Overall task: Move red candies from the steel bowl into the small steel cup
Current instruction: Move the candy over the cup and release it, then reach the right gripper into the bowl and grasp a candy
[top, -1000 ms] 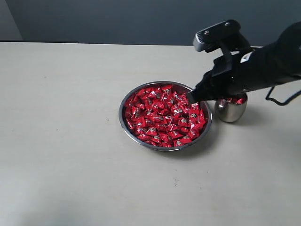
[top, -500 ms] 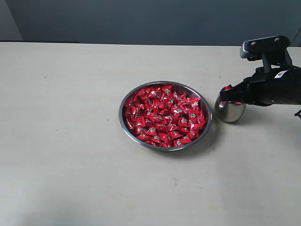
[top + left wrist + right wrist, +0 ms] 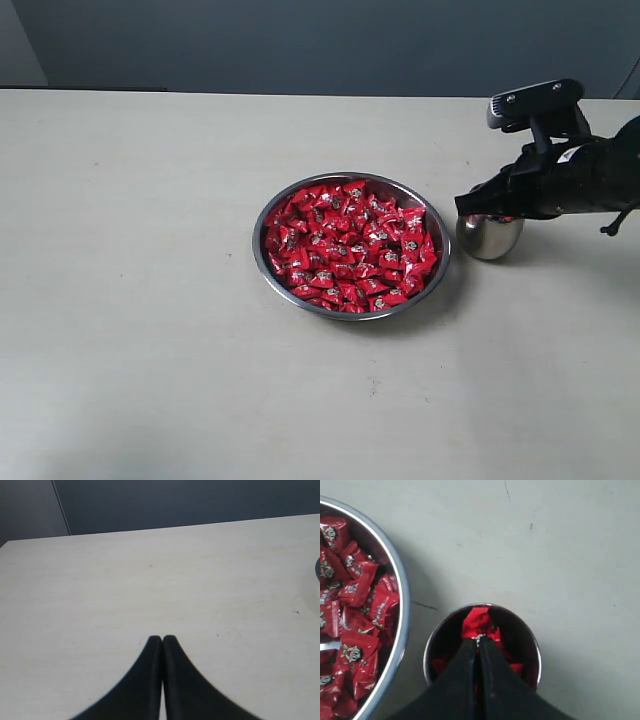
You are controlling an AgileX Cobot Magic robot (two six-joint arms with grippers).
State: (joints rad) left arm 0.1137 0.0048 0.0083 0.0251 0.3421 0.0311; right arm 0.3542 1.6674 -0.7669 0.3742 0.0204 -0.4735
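Note:
The steel bowl (image 3: 262, 262) sits mid-table, heaped with red candies (image 3: 350, 245). Just right of it stands the small steel cup (image 3: 490, 238), its mouth covered by my right gripper (image 3: 468, 206). In the right wrist view that gripper (image 3: 479, 640) hangs over the cup (image 3: 532, 645), shut on a red candy (image 3: 476, 621) that sticks out past its tips; more red candies lie inside the cup. The bowl's rim (image 3: 402, 600) and its candies (image 3: 360, 610) lie close beside the cup. My left gripper (image 3: 162, 638) is shut with nothing in it, above bare table, out of the exterior view.
The pale table (image 3: 150, 350) stretches wide to the left and front of the bowl. A dark wall (image 3: 300, 40) runs behind the table's far edge. The bowl and cup stand only a narrow gap apart.
My right gripper left the bowl's right side and swung right to the cup with a red candy, then shifted slightly left and lower over the cup's mouth.

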